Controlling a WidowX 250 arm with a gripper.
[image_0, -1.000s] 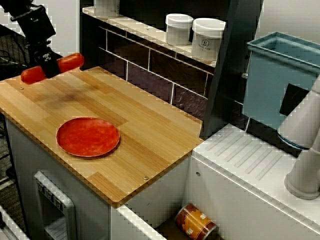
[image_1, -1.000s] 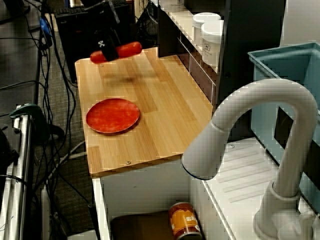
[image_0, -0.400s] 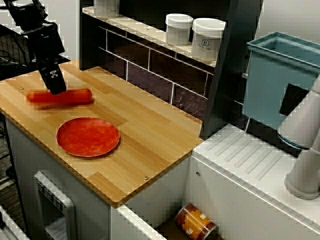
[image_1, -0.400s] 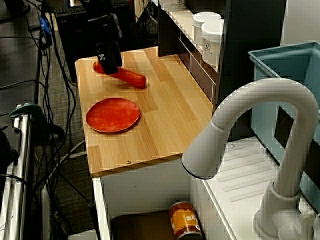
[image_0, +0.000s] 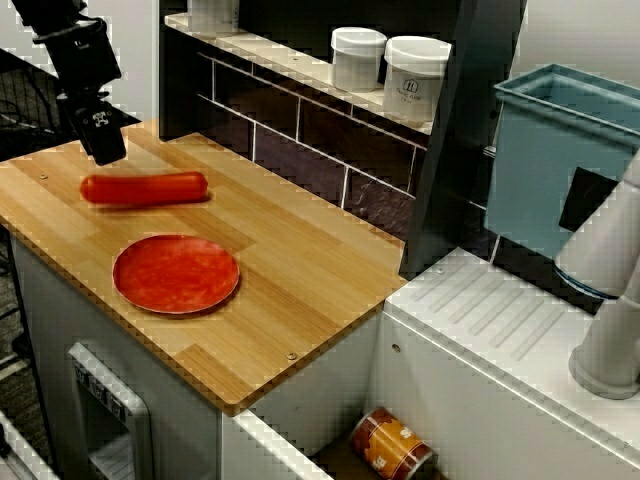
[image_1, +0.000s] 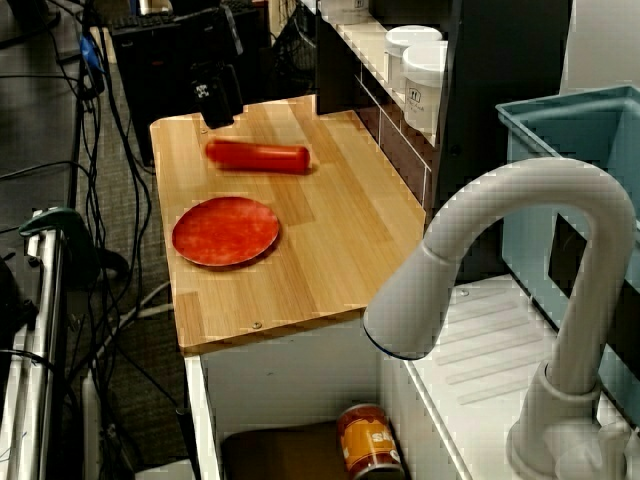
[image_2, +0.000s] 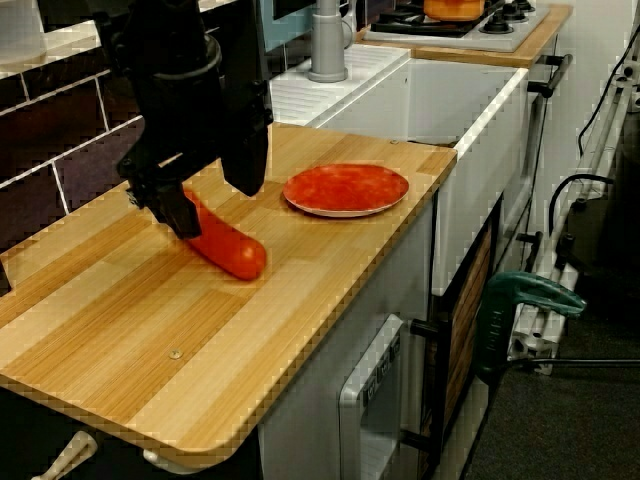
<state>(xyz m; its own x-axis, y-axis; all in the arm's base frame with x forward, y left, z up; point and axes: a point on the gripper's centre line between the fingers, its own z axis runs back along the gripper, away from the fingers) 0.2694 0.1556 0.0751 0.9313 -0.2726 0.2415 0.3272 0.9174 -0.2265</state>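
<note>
- Black gripper (image_0: 102, 145) at the upper left of the view facing the shelf: open, gripping nothing, hanging above the wooden surface (image_0: 300, 260).
- In the low view from the surface's end, fingers (image_2: 245, 150) spread apart at upper left, overlapping one end of the sausage (image_2: 225, 245); contact impossible to tell there.
- Red sausage lying flat on the wood, just lower right of the gripper; clearly apart from it in the view over the tap.
- Red plate (image_0: 176, 273) below the sausage, near but not touching.
- White jars (image_0: 415, 78) on the shelf (image_0: 290, 62), top centre.
- Blue bin (image_0: 545, 160) at the right edge.
- Orange can (image_0: 392, 442) at the bottom.
</note>
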